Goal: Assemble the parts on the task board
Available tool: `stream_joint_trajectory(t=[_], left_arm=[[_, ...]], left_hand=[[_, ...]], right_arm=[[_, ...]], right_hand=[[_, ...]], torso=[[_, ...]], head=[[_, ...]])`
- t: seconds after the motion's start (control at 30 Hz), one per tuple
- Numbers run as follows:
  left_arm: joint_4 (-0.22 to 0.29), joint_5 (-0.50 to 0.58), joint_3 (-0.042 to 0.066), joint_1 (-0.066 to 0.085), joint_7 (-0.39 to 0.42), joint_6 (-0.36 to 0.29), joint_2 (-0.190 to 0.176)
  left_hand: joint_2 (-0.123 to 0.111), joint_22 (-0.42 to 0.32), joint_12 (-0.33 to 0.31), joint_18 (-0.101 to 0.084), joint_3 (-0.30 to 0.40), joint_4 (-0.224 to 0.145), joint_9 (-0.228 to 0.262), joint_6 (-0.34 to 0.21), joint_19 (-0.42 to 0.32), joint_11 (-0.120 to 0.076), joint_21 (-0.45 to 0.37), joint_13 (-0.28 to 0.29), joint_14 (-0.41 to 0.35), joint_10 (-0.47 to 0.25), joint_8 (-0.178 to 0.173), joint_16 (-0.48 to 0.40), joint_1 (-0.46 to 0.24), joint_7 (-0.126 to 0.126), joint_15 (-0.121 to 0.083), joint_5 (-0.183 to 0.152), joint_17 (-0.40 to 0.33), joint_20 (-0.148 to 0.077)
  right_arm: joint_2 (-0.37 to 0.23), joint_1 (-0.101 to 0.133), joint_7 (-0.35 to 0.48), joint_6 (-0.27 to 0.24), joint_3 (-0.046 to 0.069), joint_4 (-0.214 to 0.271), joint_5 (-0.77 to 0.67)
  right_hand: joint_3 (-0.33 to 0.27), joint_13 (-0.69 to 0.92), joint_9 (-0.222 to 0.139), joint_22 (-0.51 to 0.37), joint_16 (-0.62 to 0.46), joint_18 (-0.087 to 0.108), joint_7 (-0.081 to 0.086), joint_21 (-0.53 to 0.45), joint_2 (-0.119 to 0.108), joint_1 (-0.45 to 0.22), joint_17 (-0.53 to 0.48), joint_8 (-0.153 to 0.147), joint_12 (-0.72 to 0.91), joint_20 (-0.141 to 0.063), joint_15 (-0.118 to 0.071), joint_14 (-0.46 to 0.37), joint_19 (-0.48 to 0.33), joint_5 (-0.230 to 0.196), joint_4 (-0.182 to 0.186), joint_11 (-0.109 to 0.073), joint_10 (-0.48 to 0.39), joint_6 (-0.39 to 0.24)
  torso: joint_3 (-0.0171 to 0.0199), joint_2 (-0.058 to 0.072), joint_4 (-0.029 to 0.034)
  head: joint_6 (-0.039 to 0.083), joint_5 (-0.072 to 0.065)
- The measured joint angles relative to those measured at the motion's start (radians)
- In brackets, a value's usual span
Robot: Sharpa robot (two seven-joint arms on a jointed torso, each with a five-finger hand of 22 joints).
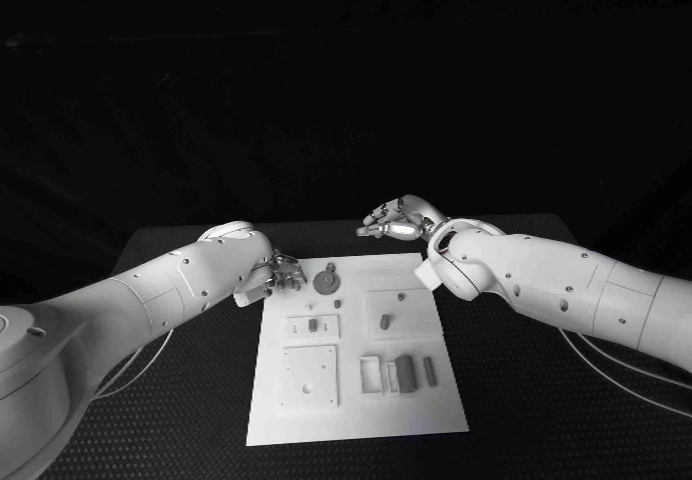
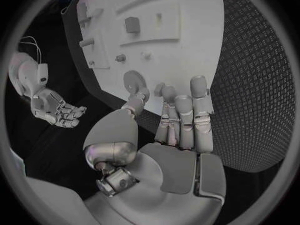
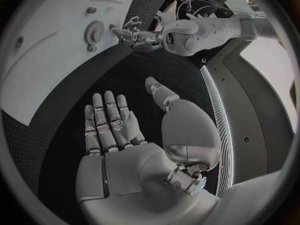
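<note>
**Both hands empty at the far end of the board: risk of a nudged gear**

Nearest us on the task board lie a square plate with holes and a cluster of upright blocks, untouched. Further up we see a small peg standing in its block and, near the far edge, the round gear lying flat.

Our left hand sits at the board's far left edge, just beside the gear, fingers partly curled and close together, holding nothing; in the left wrist view its thumb tip appears to be close to or touching the gear, though we cannot tell which. Our right hand hovers beyond the far edge over the black bench, fingers loosely spread, also empty.

We judge the main hazard to be the left thumb pushing the flat gear sideways rather than lifting it, since little of its edge offers a pinch. A slide could knock the neighbouring small part
</note>
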Motion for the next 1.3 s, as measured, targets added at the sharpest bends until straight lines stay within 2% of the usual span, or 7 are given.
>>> stream_joint_trajectory(t=[0.3, 0.7, 0.87, 1.13, 1.3], left_arm=[[0.0, 0.001, 0.0, 0.0, 0.001, 0.002, 0.0], [-0.002, 0.002, 0.0, -0.003, 0.006, 0.0, -0.002], [-0.003, 0.005, 0.001, -0.003, 0.01, -0.001, -0.005], [-0.002, 0.021, 0.0, -0.004, 0.017, -0.003, -0.009], [0.0, 0.029, 0.0, -0.004, 0.02, -0.007, -0.012]], left_hand=[[0.041, 0.006, 0.006, 0.0, 0.022, -0.028, 0.0, 0.006, 0.002, -0.002, 0.0, -0.003, 0.004, 0.002, 0.005, 0.004, 0.041, 0.002, -0.004, 0.0, -0.004, 0.002], [0.077, 0.01, 0.012, 0.0, 0.04, -0.055, -0.002, 0.008, 0.004, -0.003, 0.0, -0.009, 0.004, 0.003, 0.009, 0.005, 0.077, 0.001, -0.004, 0.0, -0.01, 0.0], [0.1, 0.01, 0.012, -0.001, 0.071, -0.045, -0.003, 0.01, 0.007, -0.003, 0.0, -0.011, 0.004, 0.003, 0.01, 0.008, 0.1, 0.003, -0.004, 0.0, -0.012, -0.003], [0.109, 0.01, 0.018, -0.001, 0.135, -0.03, -0.003, 0.036, 0.011, -0.011, 0.0, -0.017, 0.005, 0.011, 0.021, 0.015, 0.119, -0.021, -0.007, -0.008, -0.015, -0.004], [0.109, 0.01, 0.019, -0.001, 0.148, -0.026, -0.003, 0.04, 0.013, -0.014, 0.0, -0.018, 0.003, 0.014, 0.021, 0.02, 0.123, -0.025, -0.01, -0.004, -0.016, -0.005]], right_arm=[[0.0, 0.0, 0.0, 0.001, 0.0, 0.0, 0.0], [-0.001, 0.0, 0.0, 0.003, 0.0, 0.0, 0.001], [-0.001, 0.0, 0.0, 0.004, 0.0, -0.001, 0.001], [-0.001, 0.0, -0.001, 0.005, 0.0, -0.002, 0.001], [-0.002, 0.0, -0.001, 0.006, 0.0, -0.001, 0.001]], right_hand=[[0.0, 0.0, 0.0, 0.0, 0.0, 0.0, 0.0, 0.0, 0.003, -0.003, 0.001, 0.0, 0.004, 0.0, 0.0, 0.0, 0.0, 0.0, 0.0, 0.0, 0.0, 0.0], [0.0, -0.001, -0.001, 0.001, 0.0, 0.0, 0.0, 0.0, 0.004, -0.004, 0.001, 0.0, 0.004, 0.0, 0.0, 0.0, 0.0, 0.0, 0.0, 0.0, 0.0, 0.0], [-0.003, -0.001, -0.001, 0.001, 0.0, 0.0, 0.0, 0.0, 0.004, -0.004, 0.001, 0.0, 0.004, 0.0, 0.0, 0.0, 0.0, 0.0, 0.003, 0.0, 0.0, 0.0], [-0.003, -0.002, -0.001, 0.002, 0.0, 0.0, 0.0, -0.004, 0.004, -0.004, 0.001, 0.0, 0.004, 0.0, 0.0, 0.0, 0.0, 0.0, 0.003, 0.0, 0.0, 0.0], [-0.003, -0.003, -0.001, 0.002, 0.0, 0.0, 0.0, -0.004, 0.004, -0.004, 0.001, 0.0, 0.004, 0.0, 0.0, 0.0, 0.0, 0.0, 0.003, 0.0, 0.0, 0.0]], torso=[[-0.0011, 0.0, 0.0003], [-0.0007, 0.0, 0.0001], [-0.0007, 0.0, 0.0], [0.0, 0.0, 0.0001], [-0.0001, -0.001, 0.0004]], head=[[-0.002, 0.001], [-0.003, 0.002], [-0.004, 0.002], [-0.006, 0.004], [-0.006, 0.005]])
